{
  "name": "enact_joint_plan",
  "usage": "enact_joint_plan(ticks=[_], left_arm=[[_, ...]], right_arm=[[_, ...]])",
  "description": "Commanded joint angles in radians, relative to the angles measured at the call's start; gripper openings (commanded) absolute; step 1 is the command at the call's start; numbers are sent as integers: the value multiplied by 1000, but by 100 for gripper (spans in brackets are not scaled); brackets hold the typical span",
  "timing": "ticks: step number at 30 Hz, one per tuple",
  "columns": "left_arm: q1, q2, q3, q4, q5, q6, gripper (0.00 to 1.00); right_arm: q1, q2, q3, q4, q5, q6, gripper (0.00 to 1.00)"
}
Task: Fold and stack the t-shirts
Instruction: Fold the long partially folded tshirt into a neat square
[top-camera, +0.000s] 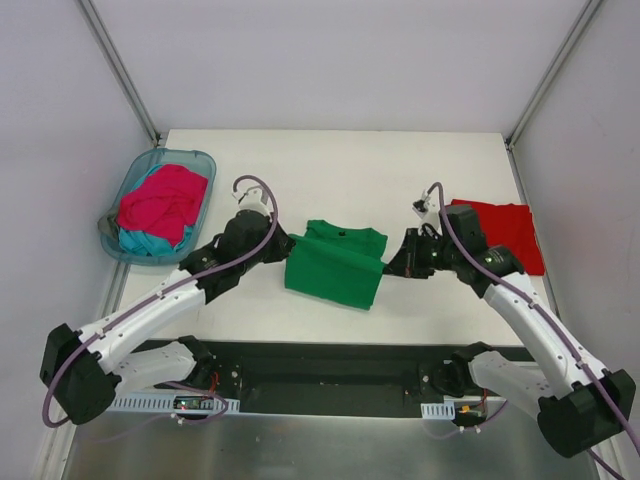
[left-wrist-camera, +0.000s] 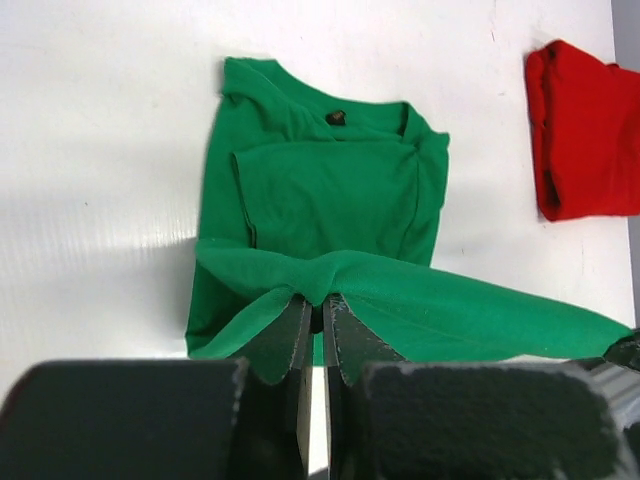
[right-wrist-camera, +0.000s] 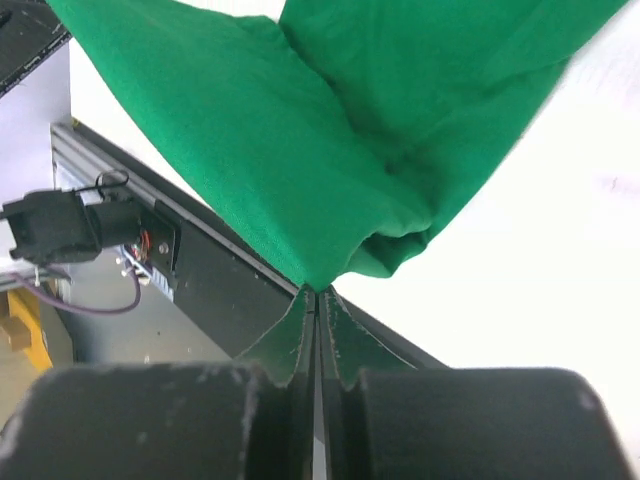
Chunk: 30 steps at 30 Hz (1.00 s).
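At the bottom centre of each wrist view, the left gripper (left-wrist-camera: 318, 300) and the right gripper (right-wrist-camera: 316, 292) were each clamped on one end of the green t-shirt's (top-camera: 335, 262) raised near hem. The shirt sat mid-frame overhead, hem running left to right between the fingers and collar (left-wrist-camera: 340, 115) beyond, so the fold likely went away from both arms alike. The lifted hem hid the cloth beneath. Farther right lay the folded red t-shirt (top-camera: 505, 232). The blue basket (top-camera: 130, 180) at upper left held a pink t-shirt (top-camera: 160, 200) and a teal t-shirt (top-camera: 140, 240), bunched and indistinct.
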<state>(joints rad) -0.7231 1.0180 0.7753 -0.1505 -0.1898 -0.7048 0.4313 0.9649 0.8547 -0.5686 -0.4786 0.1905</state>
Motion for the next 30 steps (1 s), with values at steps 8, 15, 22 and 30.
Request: enact_joint_plan(ticks=[8, 15, 22, 30], left_arm=[[126, 204, 134, 137, 72, 82, 0], [165, 371, 231, 178, 115, 99, 0], [206, 562, 352, 181, 158, 97, 0], [255, 766, 443, 172, 219, 84, 0]], right_arm=[[-89, 124, 41, 180, 34, -22, 0], [-112, 216, 73, 223, 135, -36, 0], [-152, 362, 98, 283, 190, -43, 1], [-174, 583, 171, 346, 205, -29, 0]])
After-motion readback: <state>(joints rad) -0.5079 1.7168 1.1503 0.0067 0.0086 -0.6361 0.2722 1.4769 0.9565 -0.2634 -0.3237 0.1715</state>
